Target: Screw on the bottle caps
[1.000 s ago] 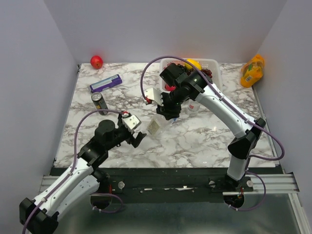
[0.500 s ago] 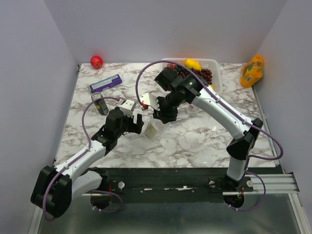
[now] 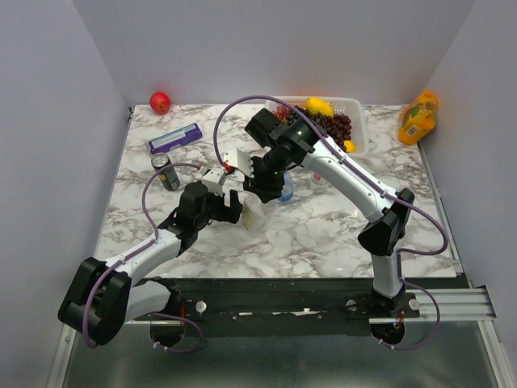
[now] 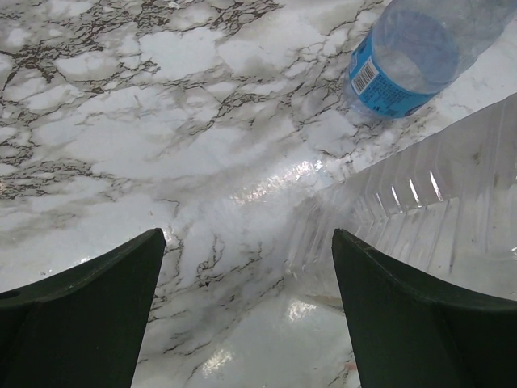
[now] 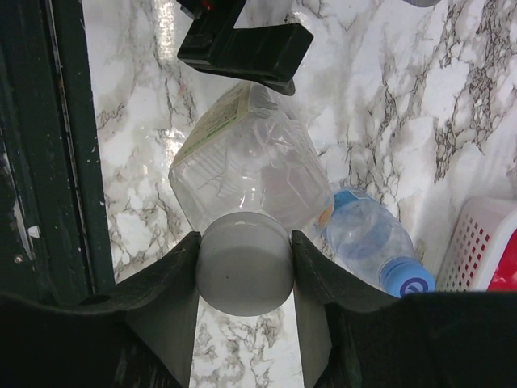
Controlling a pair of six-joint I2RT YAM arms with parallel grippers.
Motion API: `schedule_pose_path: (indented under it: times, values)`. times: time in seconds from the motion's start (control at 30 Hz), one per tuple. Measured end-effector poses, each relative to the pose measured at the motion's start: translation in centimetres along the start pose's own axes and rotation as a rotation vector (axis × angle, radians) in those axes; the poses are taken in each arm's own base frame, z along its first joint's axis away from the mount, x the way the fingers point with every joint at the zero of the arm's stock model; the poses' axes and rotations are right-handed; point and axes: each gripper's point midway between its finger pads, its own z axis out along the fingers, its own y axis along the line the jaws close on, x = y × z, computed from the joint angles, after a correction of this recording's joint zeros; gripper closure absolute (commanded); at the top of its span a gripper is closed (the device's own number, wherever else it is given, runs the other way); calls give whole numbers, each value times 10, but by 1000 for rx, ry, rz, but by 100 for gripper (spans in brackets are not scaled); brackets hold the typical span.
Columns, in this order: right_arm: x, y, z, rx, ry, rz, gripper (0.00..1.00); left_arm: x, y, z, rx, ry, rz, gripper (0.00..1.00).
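Observation:
A clear bottle with a yellow-green label (image 5: 242, 174) stands on the marble near the middle (image 3: 257, 217). My right gripper (image 5: 244, 242) is shut on a white bottle cap (image 5: 244, 263), held straight over that bottle's mouth; the neck is hidden under the cap. From above, the right gripper (image 3: 260, 192) covers the bottle's top. My left gripper (image 4: 246, 267) is open and low, with the clear ribbed bottle (image 4: 420, 218) just ahead of its right finger (image 4: 420, 323). A blue-labelled bottle (image 4: 408, 56) with a blue cap (image 5: 412, 284) stands close behind (image 3: 286, 191).
A dark drink can (image 3: 165, 171) and a purple box (image 3: 175, 138) sit at the left, with a red apple (image 3: 160, 103) in the back left corner. A white basket (image 3: 355, 109) of fruit is at the back. An orange-yellow packet stands at the far right.
My left arm has reached forward to the clear bottle and its jaws have narrowed a little. My right gripper has carried the white cap leftward over the bottle.

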Motion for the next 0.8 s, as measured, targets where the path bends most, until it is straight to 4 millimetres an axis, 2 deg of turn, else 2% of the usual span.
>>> schedule_pose_path:
  times: [0.17,0.53,0.6,0.67,0.8]
  values:
    - [-7,-7,5,10,-12,17,38,5,0,2,1,15,-5,7]
    - [-7,-9,9,11,-11,36,30,12,3,4,-9,40,-8,5]
    - [-7,-9,9,10,-11,38,24,12,4,4,-14,41,-9,4]
    - [-9,-9,7,15,-17,42,12,12,5,4,-20,43,-11,2]
    - [-22,-14,-5,45,-63,33,4,9,8,2,-47,60,-13,2]
